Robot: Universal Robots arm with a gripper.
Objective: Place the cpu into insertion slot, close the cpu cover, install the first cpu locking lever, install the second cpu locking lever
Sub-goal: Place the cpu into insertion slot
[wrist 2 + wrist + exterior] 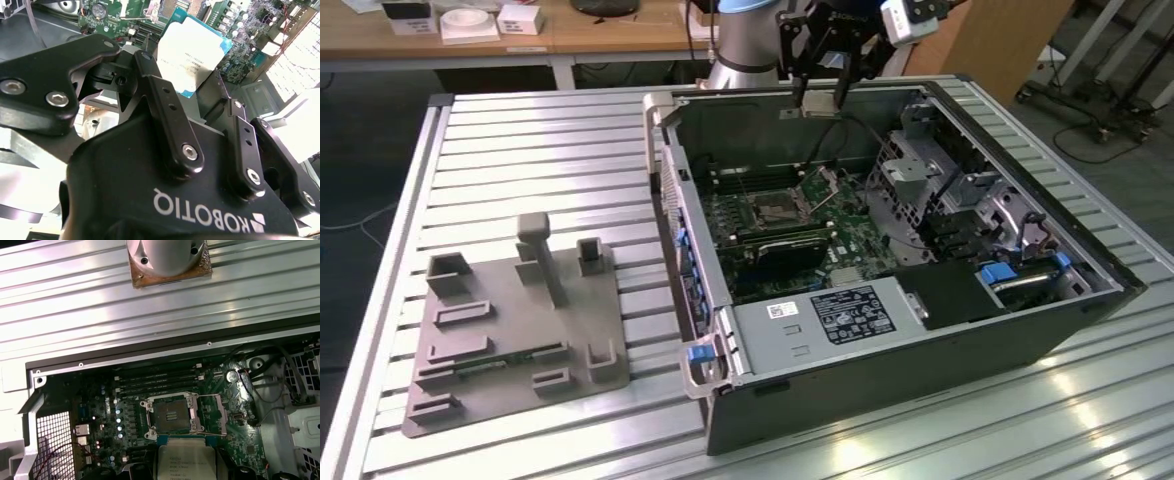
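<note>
My gripper (819, 92) hangs above the far wall of the open computer case (1067, 250), shut on the cpu (818, 104). In the second wrist view the black fingers (167, 107) pinch the cpu (192, 50), a pale square chip with a blue-green rim. The insertion slot (170, 416) lies bare on the green board, a dark centre in a silver rim. It sits below and in front of the held cpu (186, 462). The cpu cover (210, 413) is swung open beside the socket. In the exterior view the insertion slot (770, 208) and the raised cpu cover (827, 182) sit mid-board.
Long black memory slots (155, 382) run beside the socket. A grey power supply box (834, 318) and a drive cage (947, 185) fill the case's near and right parts. A grey fixture plate (507, 330) lies on the slatted table (520, 150). The arm's base (167, 257) stands behind the case.
</note>
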